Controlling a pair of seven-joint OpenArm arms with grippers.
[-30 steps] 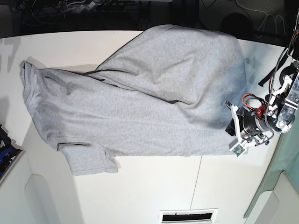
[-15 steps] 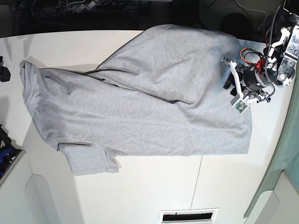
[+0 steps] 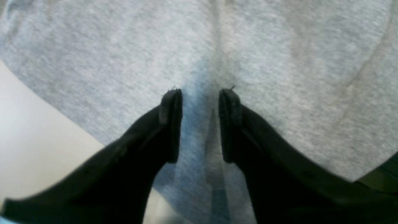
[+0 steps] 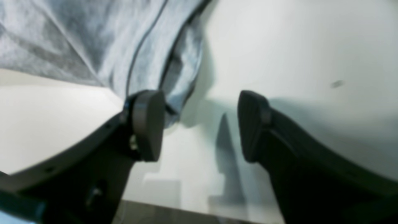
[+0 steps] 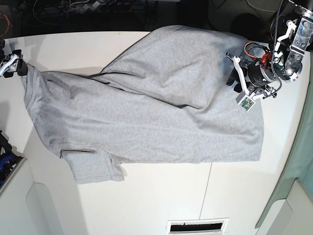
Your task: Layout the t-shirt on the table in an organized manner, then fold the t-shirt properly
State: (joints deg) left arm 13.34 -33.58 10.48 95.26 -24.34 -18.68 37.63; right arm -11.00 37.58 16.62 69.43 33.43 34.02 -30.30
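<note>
White, smooth and wide, the bench (image 5: 146,200) is crossed by a thin dark seam, with dark clutter behind its far edge. Most of it is covered by the light heather-grey soft jersey short-sleeved t-shirt (image 5: 146,112), spread out but diagonally folded over itself, one sleeve lying flat at the near left.

At the left of the base view, the right tool (image 5: 12,63) is seen at the shirt's left edge. At the right, the left tool (image 5: 234,84) is poised over the shirt's right end.

Handling is judged as light, limp and prone to drag and wrinkle. Hems and corners are judged the best places to pinch.

Left wrist view: the left tool (image 3: 199,124) is released, jaws apart over flat fabric, nothing gripped. Right wrist view: the right tool (image 4: 200,124) is wide and empty, a seamed edge lying beside one jaw. The overall lay is given only by the base view.
</note>
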